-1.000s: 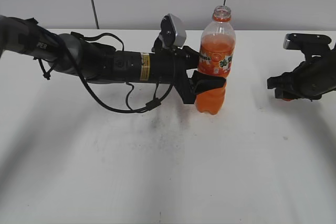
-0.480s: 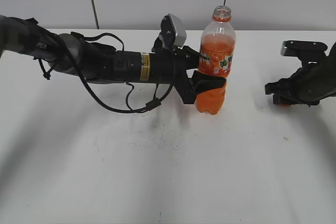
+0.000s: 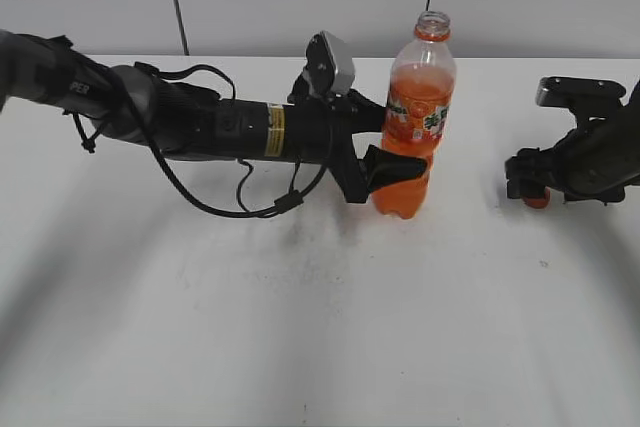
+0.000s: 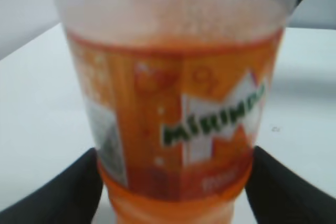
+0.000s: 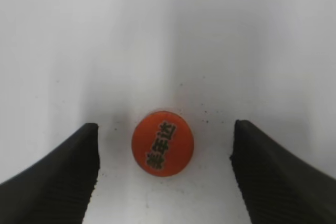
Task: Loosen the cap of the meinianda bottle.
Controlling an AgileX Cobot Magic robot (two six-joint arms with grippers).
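1. On the white worktop (image 3: 300,327), centre rear: the meinianda bottle (image 3: 412,122), clear plastic, part-filled with orange drink, standing with a slight lean to the right. Its neck is open, the threaded mouth bare. An orange, green and white label band wraps its upper part.
2. At the bottle's waist: the left pincer (image 3: 392,165), black, reaching in from the left on a long dark arm. Its two fingers sit either side of the bottle below the label; the left wrist view shows a finger (image 4: 63,192) at each lower corner, close against the bottle. Whether they press it or merely flank it cannot be told.
3. At the right edge of the worktop, well apart from the bottle: the cap (image 5: 162,142), small, round, orange, with dark printed characters on top, lying flat on the surface.
4. Over the cap: the right pincer (image 5: 163,169), spread wide. Its ribbed black fingers stand clear on both sides of the cap, neither one touching it. In the exterior view the cap (image 3: 537,199) shows as an orange spot under this pincer.
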